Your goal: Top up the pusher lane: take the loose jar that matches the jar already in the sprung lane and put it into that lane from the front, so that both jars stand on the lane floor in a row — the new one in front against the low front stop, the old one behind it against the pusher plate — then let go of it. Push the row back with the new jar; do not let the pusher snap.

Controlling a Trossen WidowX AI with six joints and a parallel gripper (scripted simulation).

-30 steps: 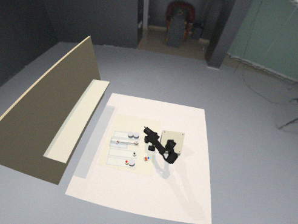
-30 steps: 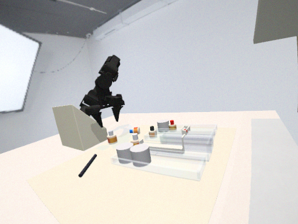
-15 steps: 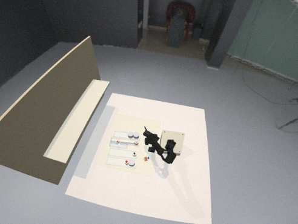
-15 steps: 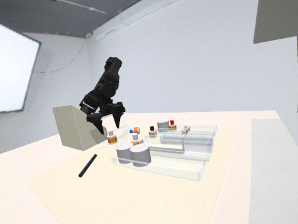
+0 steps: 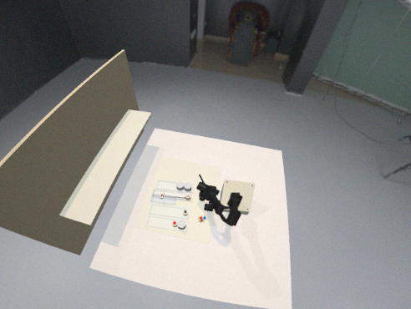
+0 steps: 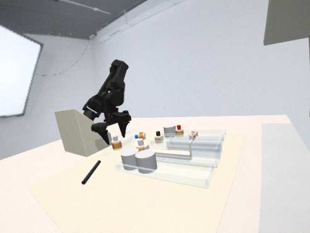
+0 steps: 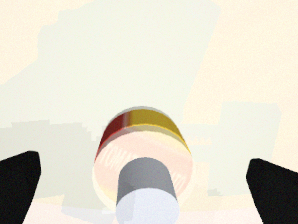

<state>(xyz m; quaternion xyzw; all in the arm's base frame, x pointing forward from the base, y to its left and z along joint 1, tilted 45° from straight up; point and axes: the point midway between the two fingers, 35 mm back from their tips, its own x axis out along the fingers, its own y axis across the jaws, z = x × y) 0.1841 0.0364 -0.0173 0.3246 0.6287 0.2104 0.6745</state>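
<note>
The loose jar (image 6: 116, 144) (image 7: 160, 119) with a pale grey cap and red-and-amber band stands upright; in the top view the arm hides it. My gripper (image 6: 116, 139) (image 7: 147, 168) is open and empty, pointing down over this jar, its fingertips apart on either side near cap height, not touching it. The matching pale-capped jar (image 6: 140, 147) (image 5: 188, 198) stands at the front end of the sprung lane. Behind it the pusher's long pale bar (image 6: 173, 153) runs back to an upright post (image 6: 190, 148). The pusher plate's contact with the jar is too small to tell.
A jar with blue cap (image 6: 142, 135) (image 5: 201, 219) lies on its side. Black-capped (image 6: 158, 138) and red-capped (image 6: 179, 131) jars stand in other lanes, with grey cylinders (image 6: 145, 161) (image 6: 169, 130). A black rod (image 6: 91, 172) and a beige block (image 6: 72, 135) are nearby.
</note>
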